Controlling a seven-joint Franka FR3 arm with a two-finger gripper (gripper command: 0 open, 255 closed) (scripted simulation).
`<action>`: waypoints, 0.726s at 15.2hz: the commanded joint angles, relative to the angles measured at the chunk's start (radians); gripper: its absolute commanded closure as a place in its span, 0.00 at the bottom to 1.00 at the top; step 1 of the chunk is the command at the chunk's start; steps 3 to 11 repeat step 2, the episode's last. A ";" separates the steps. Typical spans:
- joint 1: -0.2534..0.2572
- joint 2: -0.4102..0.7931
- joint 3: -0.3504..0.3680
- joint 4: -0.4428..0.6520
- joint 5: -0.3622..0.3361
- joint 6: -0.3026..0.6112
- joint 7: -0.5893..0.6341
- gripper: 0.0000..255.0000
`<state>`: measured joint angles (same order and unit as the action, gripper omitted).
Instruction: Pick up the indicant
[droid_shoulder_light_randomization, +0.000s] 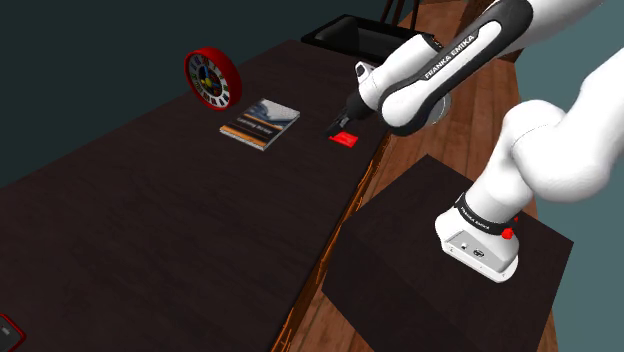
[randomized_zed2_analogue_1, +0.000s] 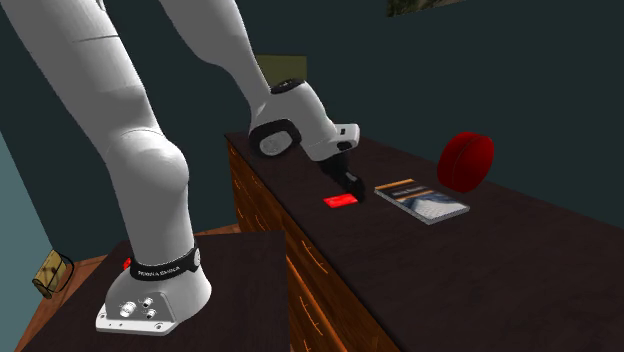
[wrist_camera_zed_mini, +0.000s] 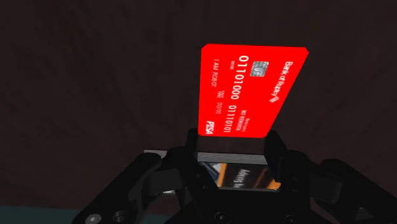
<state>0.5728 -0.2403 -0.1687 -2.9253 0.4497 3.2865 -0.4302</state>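
Red and flat, the bank card (droid_shoulder_light_randomization: 343, 138) that I take for the indicant lies on the dark tabletop (droid_shoulder_light_randomization: 150, 220), near the edge on my stand's side and just below my gripper (droid_shoulder_light_randomization: 345, 121). I judge this to be the end of the approach. My two black fingers (wrist_camera_zed_mini: 277, 151) stand apart and hold nothing, and in the wrist view they bracket the card's nearer short end; whether they touch it I cannot tell. The next move calls for settling the tips to the surface on either side of the card, squeezing on its edges, then lifting straight up. A thing this thin could slip out, or be missed altogether, if I close too high. To the shoulder view's left of the card lies a book (droid_shoulder_light_randomization: 260, 123), apart from it, and farther left a red round clock (droid_shoulder_light_randomization: 212, 76) stands on edge. A black tray (droid_shoulder_light_randomization: 345, 35) sits at the far end of the surface. Around the table are my dark box stand (droid_shoulder_light_randomization: 400, 240), a wooden floor (droid_shoulder_light_randomization: 480, 110) and dark teal walls (droid_shoulder_light_randomization: 90, 60).
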 joint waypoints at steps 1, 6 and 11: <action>-0.082 -0.024 0.086 0.002 0.014 -0.033 -0.005 1.00; -0.083 -0.024 0.085 0.002 0.009 -0.033 -0.001 1.00; -0.083 -0.024 0.085 0.002 0.009 -0.033 -0.001 1.00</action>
